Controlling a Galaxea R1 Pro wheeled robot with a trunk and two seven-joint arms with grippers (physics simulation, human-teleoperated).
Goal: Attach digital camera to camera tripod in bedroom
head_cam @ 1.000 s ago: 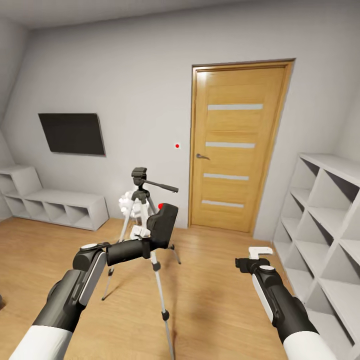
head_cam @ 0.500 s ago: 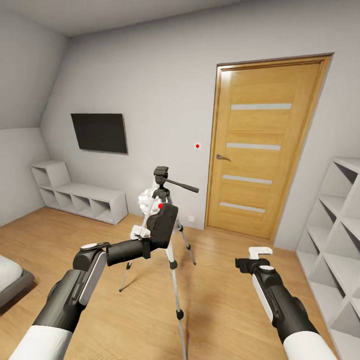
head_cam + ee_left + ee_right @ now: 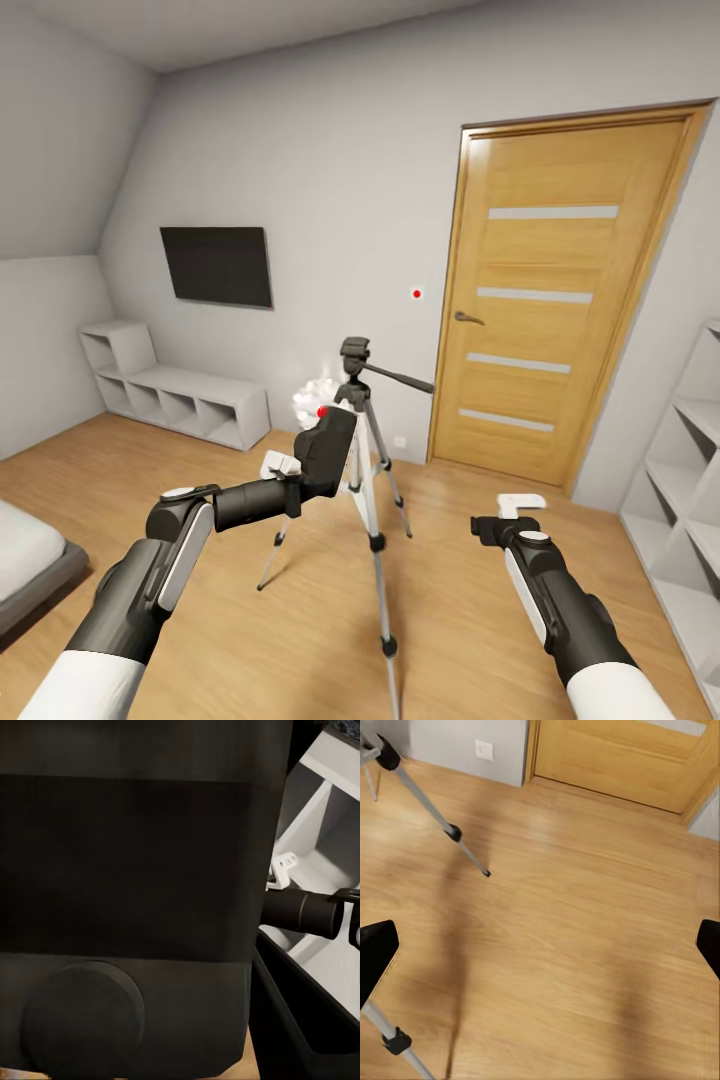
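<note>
- On the wood floor (image 3: pixel 480 600), before the door (image 3: pixel 570 290), stands the tripod (image 3: pixel 366 450); our left claw (image 3: pixel 290 468) grips the camera (image 3: pixel 326 450) just below its head.
- Right claw (image 3: pixel 512 507) hangs released.
- Coming in crooked, we could knock the tripod over.

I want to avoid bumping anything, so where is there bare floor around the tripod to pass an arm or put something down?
Bare planks lie between the camera tripod and the oak door, below the right gripper. It is crowded just below the tripod's head, where the left gripper holds the digital camera.
</note>
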